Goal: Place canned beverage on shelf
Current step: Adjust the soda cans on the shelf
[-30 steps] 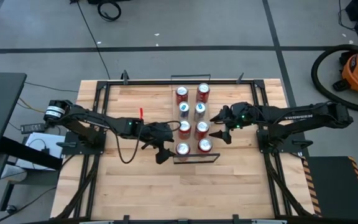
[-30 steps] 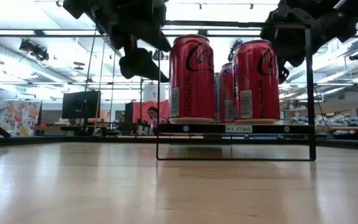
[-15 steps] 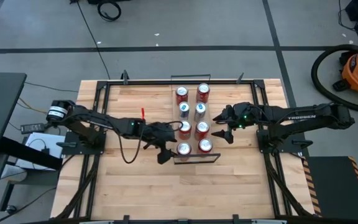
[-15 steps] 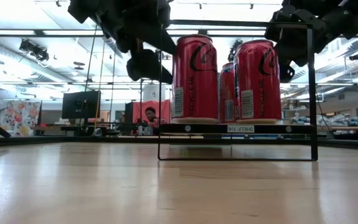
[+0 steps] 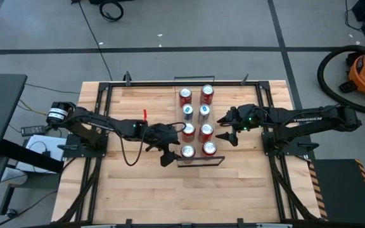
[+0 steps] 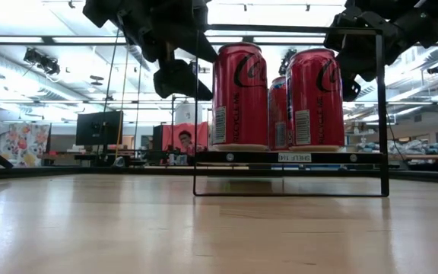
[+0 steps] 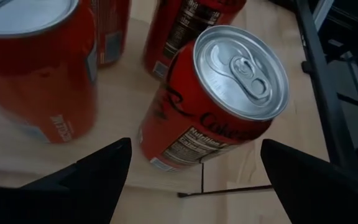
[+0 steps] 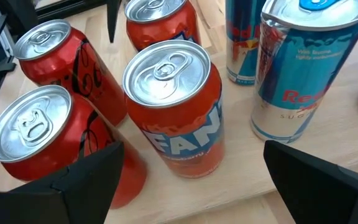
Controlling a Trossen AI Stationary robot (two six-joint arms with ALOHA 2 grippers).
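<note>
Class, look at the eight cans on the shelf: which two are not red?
The two slim blue-and-silver cans in the second row from the far end of the shelf. They stand side by side; the other six cans are red or orange.

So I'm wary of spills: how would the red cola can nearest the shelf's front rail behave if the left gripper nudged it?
The red cola can stands tall and narrow near the shelf edge, so it may tip. Its smooth round wall looks slippery and would likely roll once down. The left gripper is open beside it.
</note>
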